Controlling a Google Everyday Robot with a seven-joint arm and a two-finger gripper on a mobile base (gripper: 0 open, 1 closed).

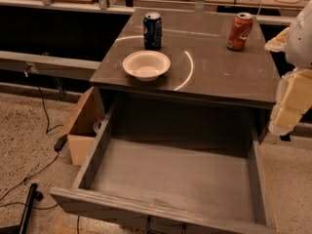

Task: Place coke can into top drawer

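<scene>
The coke can (240, 31), red-orange with a silver top, stands upright at the back right of the cabinet top (224, 72). The top drawer (170, 179) is pulled wide open below the front edge, and its flat bottom is bare. My gripper (288, 106) is at the right edge of the view, beside the cabinet's right side, below and to the right of the coke can and apart from it. It holds nothing that I can see.
A dark blue soda can (152, 30) stands at the back left of the top. A white bowl (146, 65) sits in front of it. A small light-wood box (83, 130) stands on the floor left of the cabinet. Cables lie on the floor at left.
</scene>
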